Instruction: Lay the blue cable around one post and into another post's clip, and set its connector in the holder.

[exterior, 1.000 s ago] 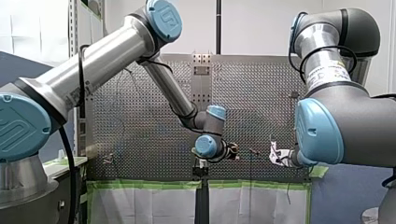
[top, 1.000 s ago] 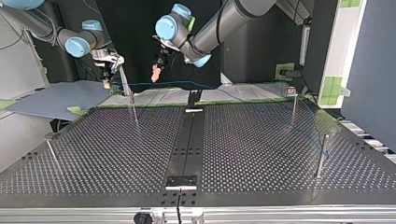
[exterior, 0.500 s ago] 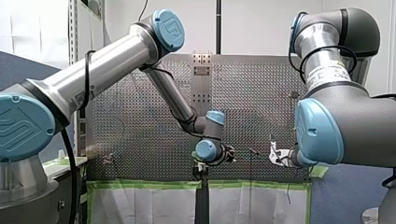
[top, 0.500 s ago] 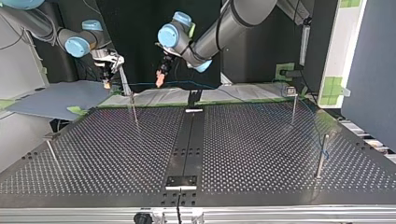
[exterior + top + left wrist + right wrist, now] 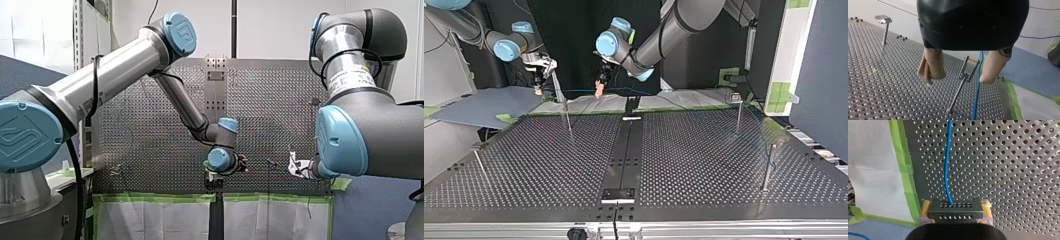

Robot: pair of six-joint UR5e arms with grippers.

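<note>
Blue cable (image 5: 946, 165) is thin, smooth and bright, and it ends in the connector (image 5: 955, 210), a small black block with rows of little holes in its faces. My right jaws are clamped on that block, a yellow pad (image 5: 926, 207) pressed to each side. The cable leaves the face turned away from the wrist and runs off above the counter (image 5: 1003, 170). In the top view it shows as a fine line in the air, stretched from my right jaws at the view's left past my left jaws near the middle. Further right it sinks toward the counter and grows too faint to follow.

My left jaws stand apart, their beige pads (image 5: 933, 63) holding nothing. Between them stands a thin metal post (image 5: 956, 93) with a forked clip (image 5: 968, 70) at its tip, and the cable passes just beside that clip. Whether it touches the clip I cannot tell.

The counter is dark metal, drilled all over in even rows, with a plain strip (image 5: 624, 150) down its middle. Green tape (image 5: 906, 177) edges it, a white sheet (image 5: 873, 170) lies beyond, and a blue-grey mat (image 5: 1033, 70) lies past one corner. In the front view a pale wall (image 5: 280, 30) stands behind.
</note>
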